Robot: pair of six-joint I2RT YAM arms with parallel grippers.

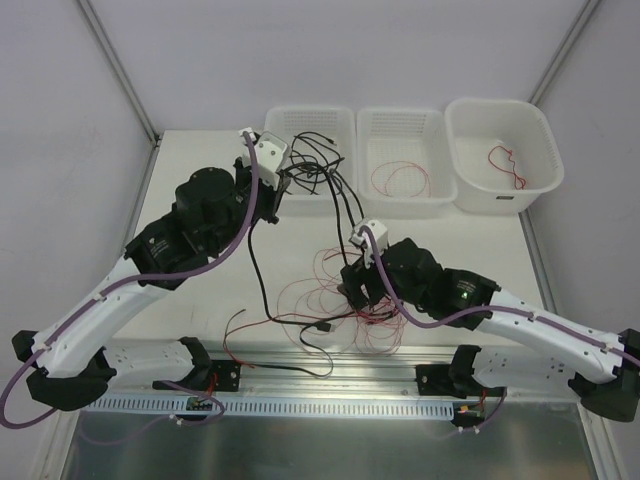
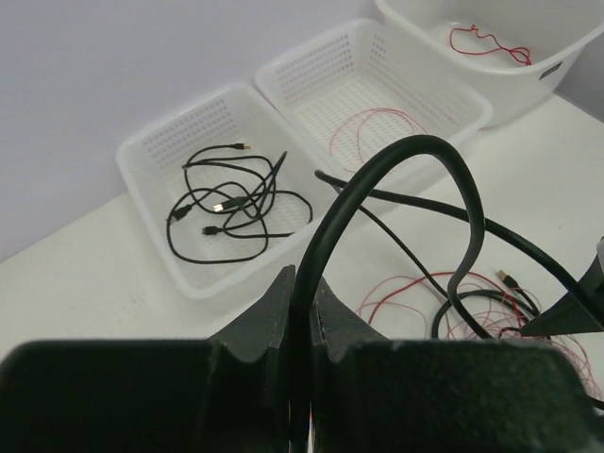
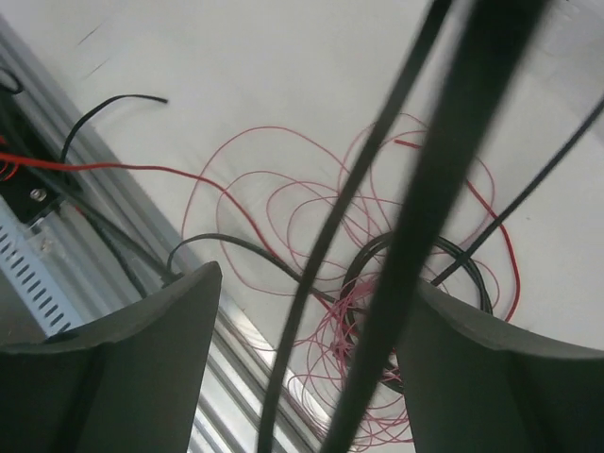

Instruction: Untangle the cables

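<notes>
Black-bodied, the left gripper has its jaws closed on a black cable. The cable rises from the pinch in a high arch and drops back towards the table. In the top view this gripper hangs above the near edge of the left basket.

The right gripper has its jaws spread wide. Two dark cable runs pass through the gap. They are blurred and close to the lens, and they appear unclamped.

Below the right gripper, a tangle of red wires lies on the table. A coil of dark cable is mixed into it. The tangle sits in front of the baskets, near the front rail.

Along the far edge of the table stand three white containers:
- The left basket holds loose black cables with small plug ends.
- The middle basket holds one looped red wire.
- The right tub holds a short red wire.
</notes>
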